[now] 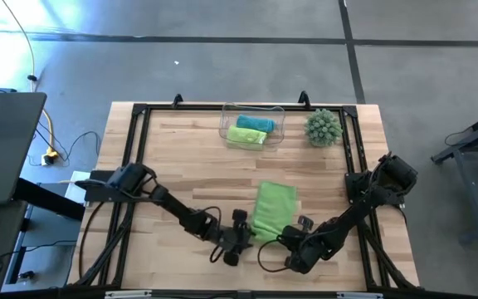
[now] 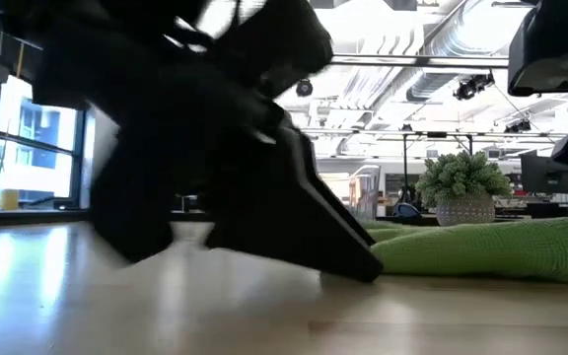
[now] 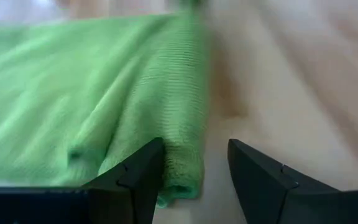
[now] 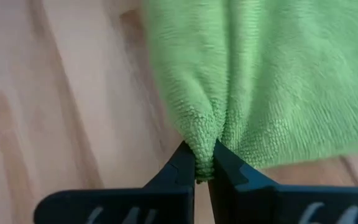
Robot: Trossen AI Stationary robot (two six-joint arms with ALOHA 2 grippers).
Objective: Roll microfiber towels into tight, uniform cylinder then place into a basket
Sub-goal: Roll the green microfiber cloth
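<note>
A lime green microfiber towel [image 1: 272, 208] lies flat on the wooden table, its near edge turned up into a thin roll [image 3: 179, 124]. My left gripper [image 1: 239, 241] is open at the towel's near left corner, with the end of the roll between its fingers [image 3: 196, 144]. My right gripper [image 1: 293, 243] is shut on the towel's near edge at its right corner. The clear basket [image 1: 226, 124] at the far middle holds a teal towel roll [image 1: 256, 123] and a lime towel roll [image 1: 246, 135]. My left gripper has one finger [image 3: 142, 177] lying against the side of the rolled edge's end [image 3: 182, 177]; the other finger [image 3: 253, 174] stands apart over bare wood. The fingers come in low from the near left, along the roll, which rests on the table. My right gripper pinches a puckered fold of the towel's near edge [image 4: 204, 146] between its two fingers, only at their tips. The fingers slant down from the near side. The cloth bunches at the pinch, and the rest of the towel lies spread on the table.
A round spiky green plant ball [image 1: 324, 127] stands at the far right, beside the basket. A black frame [image 1: 139, 112] runs around the table's edge. Bare wood lies left of the towel and between towel and basket.
</note>
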